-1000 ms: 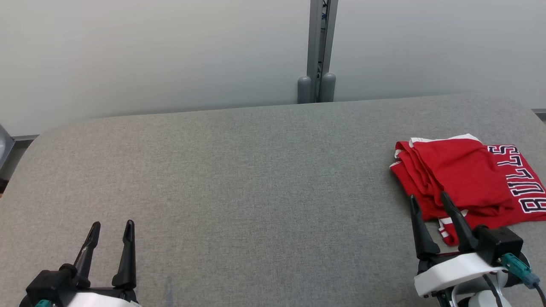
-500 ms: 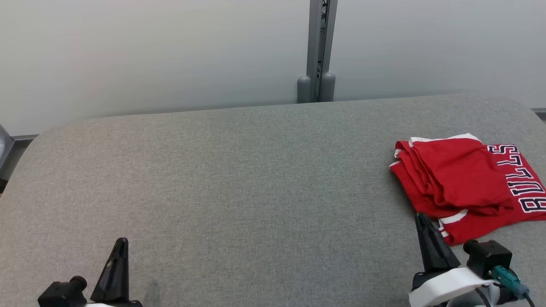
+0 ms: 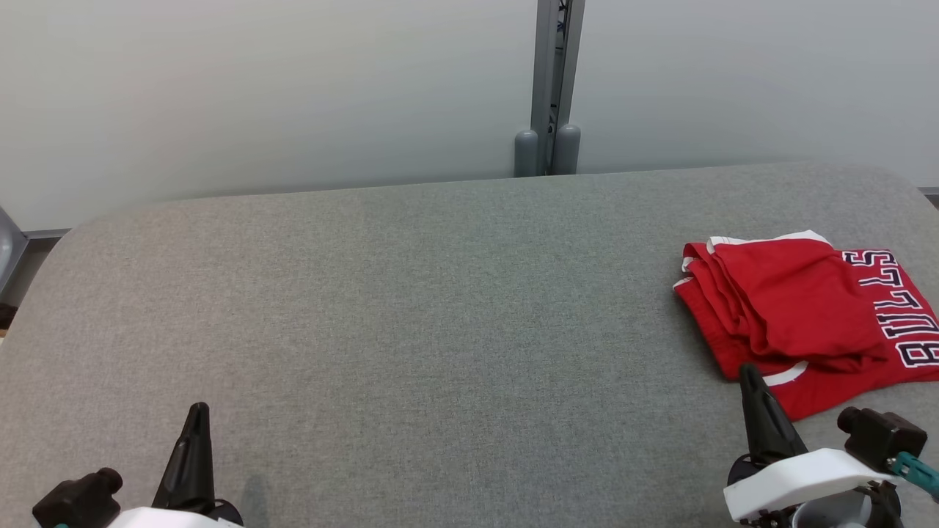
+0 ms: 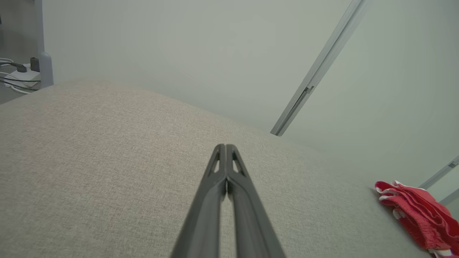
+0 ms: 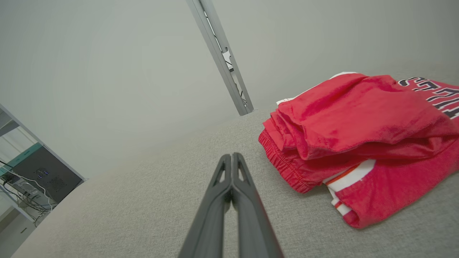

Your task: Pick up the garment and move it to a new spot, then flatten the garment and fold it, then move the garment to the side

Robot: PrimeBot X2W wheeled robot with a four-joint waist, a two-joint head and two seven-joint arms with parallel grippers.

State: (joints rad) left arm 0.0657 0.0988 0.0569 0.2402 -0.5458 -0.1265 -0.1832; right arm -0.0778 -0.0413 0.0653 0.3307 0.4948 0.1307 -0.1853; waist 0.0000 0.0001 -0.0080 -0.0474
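Observation:
The garment (image 3: 803, 315) is a red pair of shorts with white trim and dark lettering, lying folded at the right side of the grey padded table (image 3: 440, 308). It also appears in the right wrist view (image 5: 358, 132) and at the far right of the left wrist view (image 4: 419, 215). My right gripper (image 3: 750, 372) is shut and empty, its tip just in front of the garment's near edge (image 5: 231, 156). My left gripper (image 3: 198, 409) is shut and empty at the table's near left, far from the garment (image 4: 226, 146).
A grey wall with a vertical metal post (image 3: 550, 88) runs behind the table. A shelf with cables and equipment (image 5: 28, 179) stands off the table's left end. Bare grey table surface stretches between the two grippers.
Both grippers have gone from open to shut and come down slightly. The right gripper is still close to the garment's near edge. The garment lies where it was.

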